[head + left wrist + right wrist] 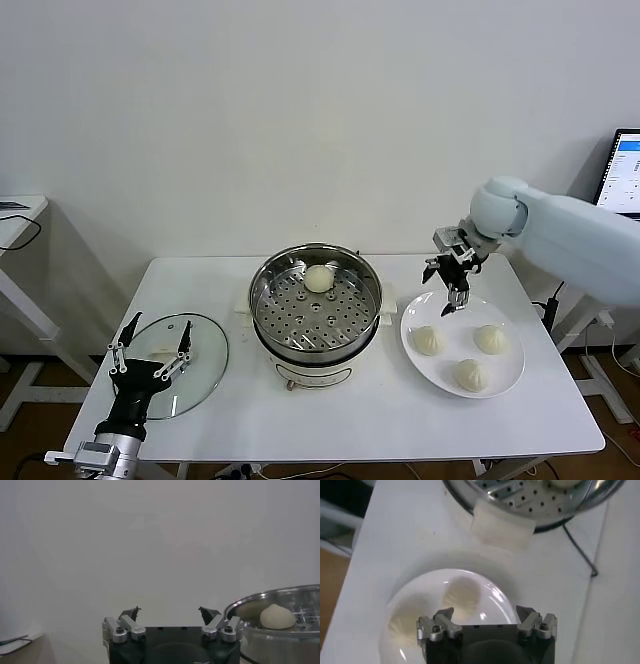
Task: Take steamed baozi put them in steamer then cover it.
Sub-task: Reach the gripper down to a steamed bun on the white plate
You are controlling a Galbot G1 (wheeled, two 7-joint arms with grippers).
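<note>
Hovering above the far rim of the white plate point(505, 385), right gripper point(452, 296) pointed downward, fingers spread wide, nothing between them. Three steamed baozi point(428, 339) on that plate: one just below and slightly left of the claw, not touching it; a second point(490, 338) further right; a third point(471, 373) nearer the table's front edge. Confirmed in the right wrist view: open right gripper point(485, 617) over the plate point(420, 587), one bun point(462, 594) just ahead of the fingertips, clear of both.

Fourth bun point(318, 278) seated on the perforated tray at the back of the steamer point(315, 302), well apart from the right claw. Steamer standing at table centre, uncovered, just left of the plate. Same bun point(278, 616) and steamer wall point(280, 645) visible in the left wrist view.

Cover point(200, 350) lying flat on the white table point(380, 420) to the left of the steamer, apart from it. Left gripper point(152, 346) poised above the cover's near side, fingers spread, holding nothing; not in contact with the glass. Left gripper point(169, 614) likewise open in its own wrist view.

Monitor point(625, 170) at the far right edge, off the table.
</note>
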